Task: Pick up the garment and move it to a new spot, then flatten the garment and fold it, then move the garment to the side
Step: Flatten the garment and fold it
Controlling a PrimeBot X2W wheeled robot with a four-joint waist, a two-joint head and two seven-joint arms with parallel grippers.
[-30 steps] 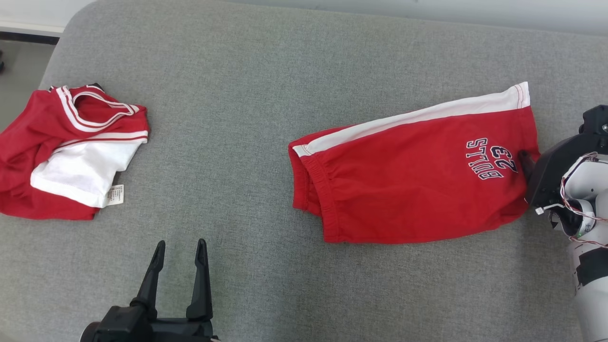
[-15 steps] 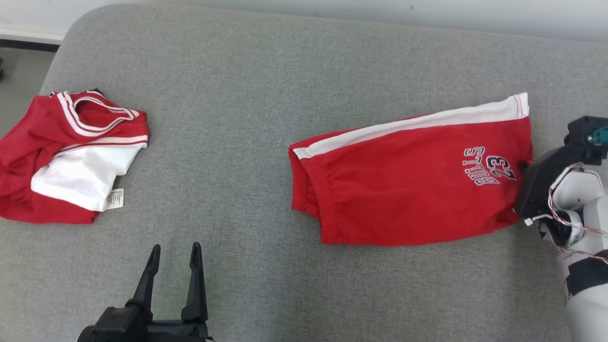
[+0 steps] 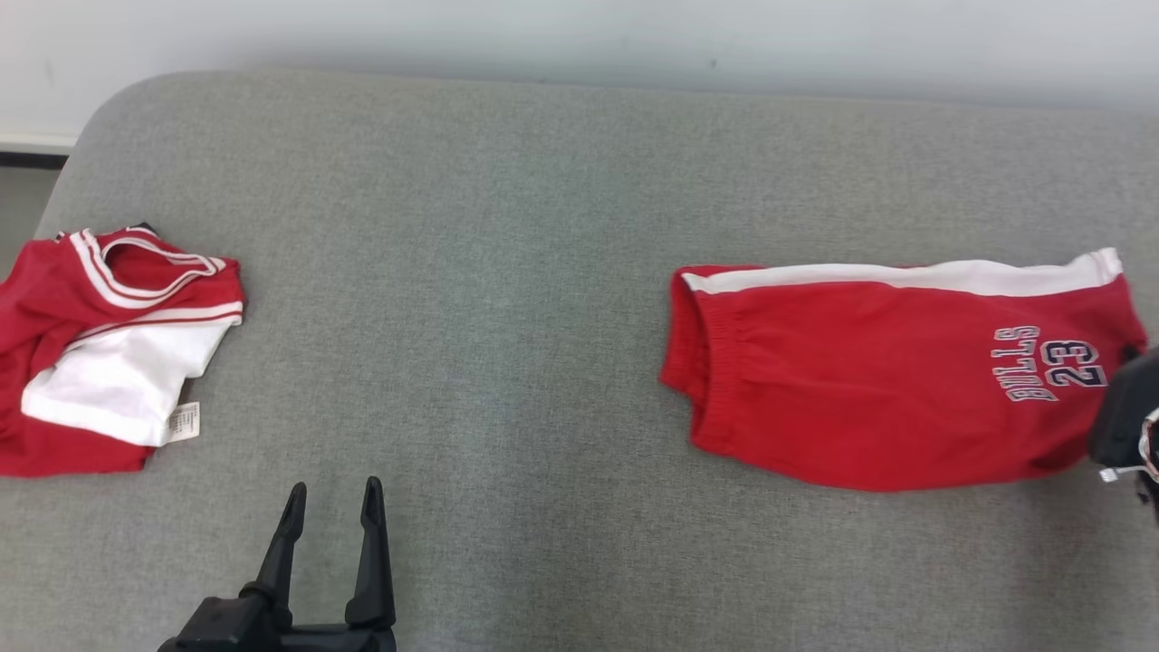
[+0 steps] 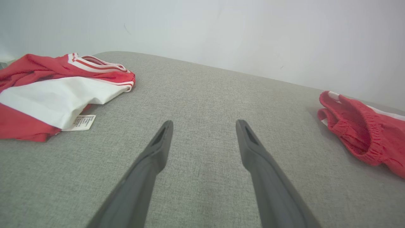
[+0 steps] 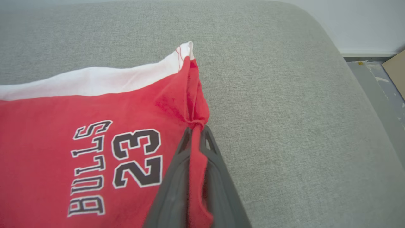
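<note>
A crumpled red and white jersey point(image 3: 109, 362) lies at the left end of a grey cushion point(image 3: 507, 272), its white label point(image 3: 184, 422) facing up. A pale wall point(image 3: 579, 36) rises behind.

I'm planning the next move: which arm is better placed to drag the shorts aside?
Right. The right gripper is shut on the shorts at the hem; the left gripper is open over bare cushion, apart from them.

Head: from above, facing down on grey cushion point(image 3: 507, 226). Left wrist: low, skimming across it. Right wrist: close over shorts point(image 5: 63, 126) hem. Shared by all: shorts.
</note>
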